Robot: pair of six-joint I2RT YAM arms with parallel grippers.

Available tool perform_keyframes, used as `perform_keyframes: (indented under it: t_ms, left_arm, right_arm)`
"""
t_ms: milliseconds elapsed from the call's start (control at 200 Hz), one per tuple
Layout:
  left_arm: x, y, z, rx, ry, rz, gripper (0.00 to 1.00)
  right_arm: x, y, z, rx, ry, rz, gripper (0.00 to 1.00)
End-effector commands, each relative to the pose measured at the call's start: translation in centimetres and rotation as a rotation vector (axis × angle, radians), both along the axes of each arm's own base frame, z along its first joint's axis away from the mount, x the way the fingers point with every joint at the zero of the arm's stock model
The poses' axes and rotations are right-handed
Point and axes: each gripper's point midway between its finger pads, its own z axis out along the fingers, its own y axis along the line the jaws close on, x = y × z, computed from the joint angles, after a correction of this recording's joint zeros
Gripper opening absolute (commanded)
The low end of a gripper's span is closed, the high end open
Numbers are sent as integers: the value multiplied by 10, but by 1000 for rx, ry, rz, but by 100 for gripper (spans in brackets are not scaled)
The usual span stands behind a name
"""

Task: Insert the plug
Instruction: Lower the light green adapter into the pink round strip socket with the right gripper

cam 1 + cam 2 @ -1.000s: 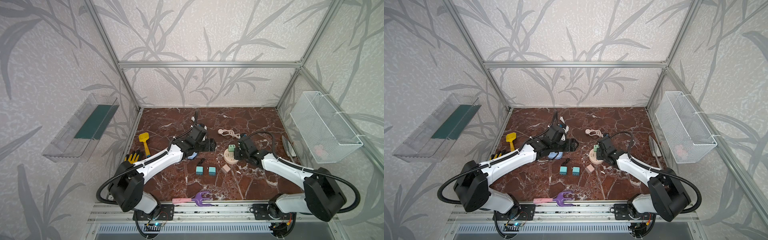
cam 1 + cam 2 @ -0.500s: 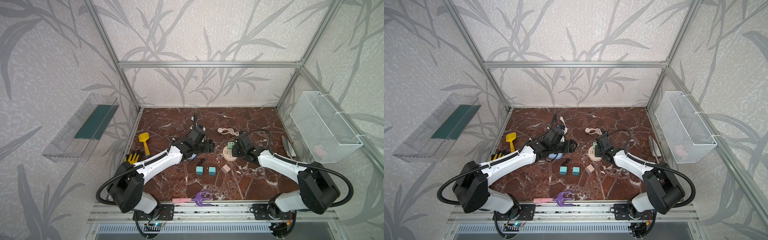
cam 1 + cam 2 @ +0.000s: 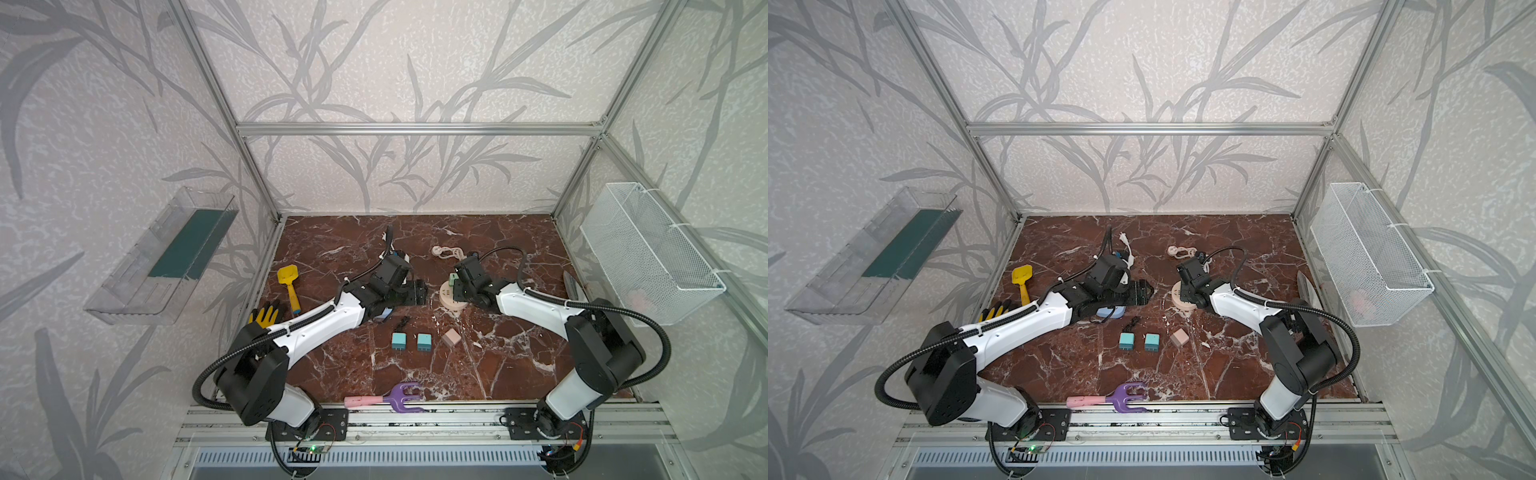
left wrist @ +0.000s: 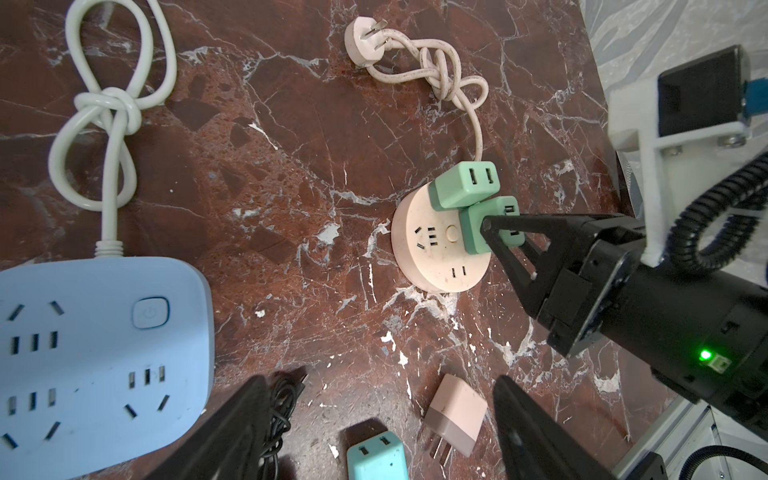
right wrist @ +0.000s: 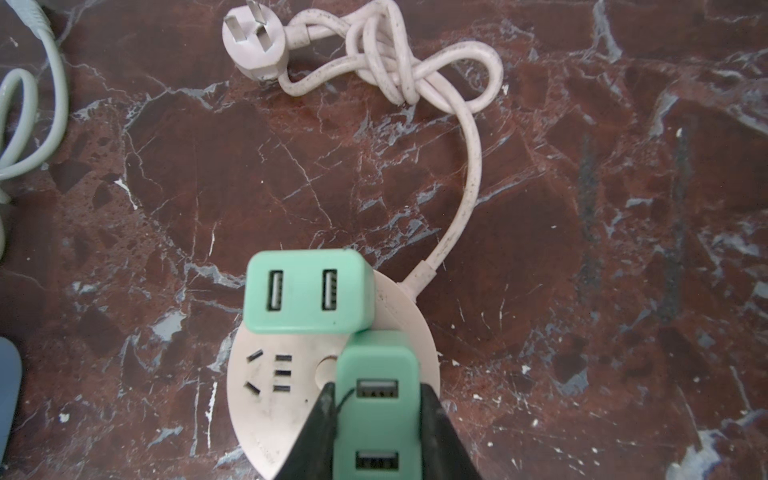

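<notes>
A round pink power strip lies mid-table. One green plug stands plugged into its far side. My right gripper is shut on a second green plug. That plug stands upright on the strip next to the first, and its prongs are hidden. My left gripper hovers open just left of the strip, holding nothing.
A blue power strip with a knotted white cable lies under the left arm. Two teal plugs, a pink plug and a black cable lie nearer the front. A purple fork, yellow shovel and glove lie around.
My right gripper has pushed the green plug and the round strip together a little left and farther back. The left arm has barely moved.
</notes>
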Motion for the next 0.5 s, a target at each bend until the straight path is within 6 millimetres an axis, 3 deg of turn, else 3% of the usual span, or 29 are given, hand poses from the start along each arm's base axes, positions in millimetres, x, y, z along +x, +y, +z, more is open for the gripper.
perform_keyframes:
  t_ms: [0,495]
  left_arm:
    - [3,4,-2,12,-14,0,83]
    - [1,6,-12,-25,-13,-9,84]
  right_arm:
    - [-117,-53,-93,-245,541,7,0]
    - [-138,-36,-114,-165,694,28,0]
